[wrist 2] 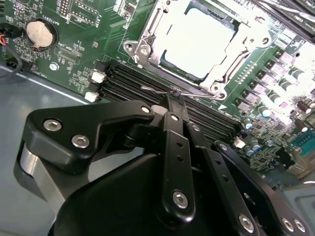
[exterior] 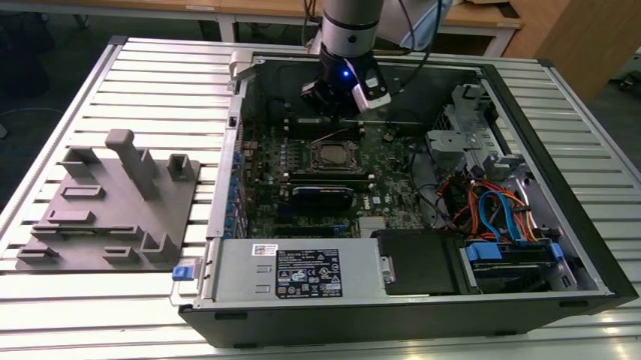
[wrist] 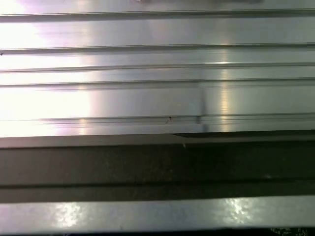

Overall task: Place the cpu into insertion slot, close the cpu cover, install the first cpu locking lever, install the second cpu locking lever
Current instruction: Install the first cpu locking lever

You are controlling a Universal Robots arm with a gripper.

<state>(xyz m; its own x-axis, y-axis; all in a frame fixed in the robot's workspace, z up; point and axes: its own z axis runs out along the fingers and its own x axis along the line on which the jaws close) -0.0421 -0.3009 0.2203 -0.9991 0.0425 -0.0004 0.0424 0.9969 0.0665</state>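
The ribbed aluminium table [exterior: 120, 75] carries everything; the first wrist view shows its bright slats [wrist: 157, 64] close up. On it stands the open computer case [exterior: 591, 247], with the arm reaching down into its far half. Well off to the exterior view's left of the gripper, outside the case, lies a grey moulded fixture [exterior: 110, 202]. The silver power supply [exterior: 300, 274] sits at the near wall of the case, well apart from the gripper. The green motherboard [exterior: 300, 180] spreads beneath the tool.

The gripper [exterior: 325, 111] hangs over the board's far edge, and in the second wrist view [wrist 2: 173, 97] its black fingers [wrist 2: 175, 147] are drawn together into a narrow point. Whether anything is pinched between them cannot be told. Directly under the fingers run the long black memory slots [wrist 2: 123, 81].

Just beyond the fingertips lies the insertion slot [exterior: 314, 156]. The cpu cover [wrist 2: 156, 29] is down flat on it, and the cpu [wrist 2: 199, 42] is seated inside, its pale metal top showing through the cover's window. A thin wire locking lever [wrist 2: 155, 89] runs along the socket's near edge, its end right at the gripper's tips. A round coin cell [wrist 2: 39, 32] sits on the board well to one side of the fingers.
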